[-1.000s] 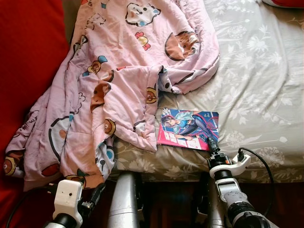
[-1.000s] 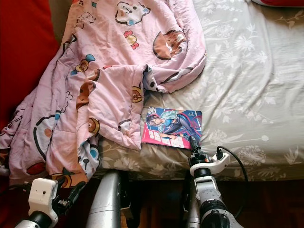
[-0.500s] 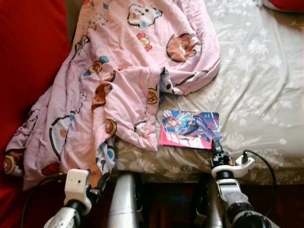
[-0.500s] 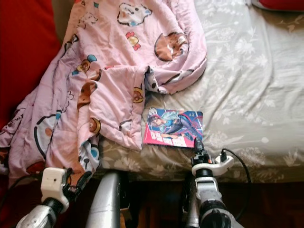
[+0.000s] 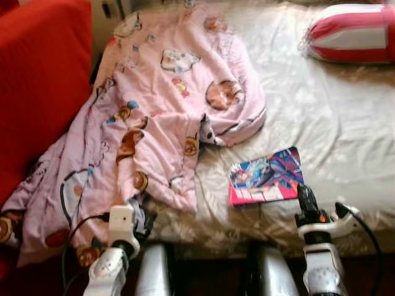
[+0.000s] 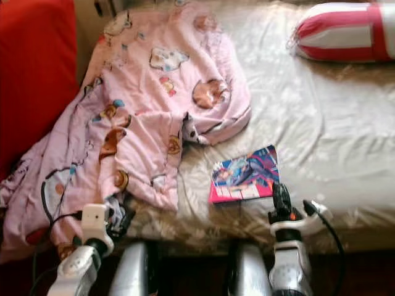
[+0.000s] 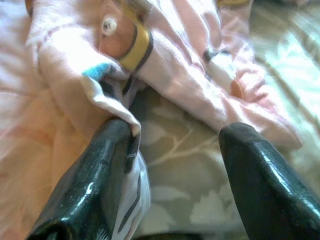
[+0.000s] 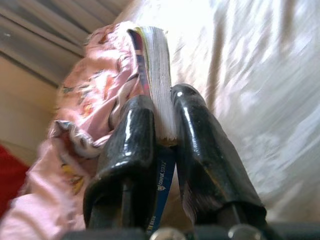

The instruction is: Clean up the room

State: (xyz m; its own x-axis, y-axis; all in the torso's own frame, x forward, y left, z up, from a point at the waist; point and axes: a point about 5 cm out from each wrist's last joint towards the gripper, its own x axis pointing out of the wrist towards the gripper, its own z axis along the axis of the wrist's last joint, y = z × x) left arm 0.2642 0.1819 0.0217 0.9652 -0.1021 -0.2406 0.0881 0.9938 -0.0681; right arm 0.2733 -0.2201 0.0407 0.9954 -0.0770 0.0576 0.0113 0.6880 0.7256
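A colourful illustrated book [image 5: 265,176] lies at the bed's near edge, tilted. My right gripper [image 5: 304,196] is shut on its near edge; in the right wrist view the two fingers [image 8: 137,135] clamp the book's [image 8: 156,65] page block. A pink cartoon-print blanket [image 5: 160,111] is crumpled over the bed's left half and hangs off the side. My left gripper [image 7: 177,135] stands open at the blanket's [image 7: 165,60] lower hem, over the sheet. One finger [image 7: 100,175] touches a fold of cloth. In the eye view the left gripper [image 5: 141,217] sits at that hem.
The bed has a grey floral sheet [image 5: 321,123]. A red and white striped pillow [image 5: 352,34] lies at the far right. A red upholstered seat [image 5: 37,80] stands close on the left of the bed.
The camera has tilted up, bringing the pillow into view. The book has turned, its right side now further up. My left arm has risen to the blanket's hem.
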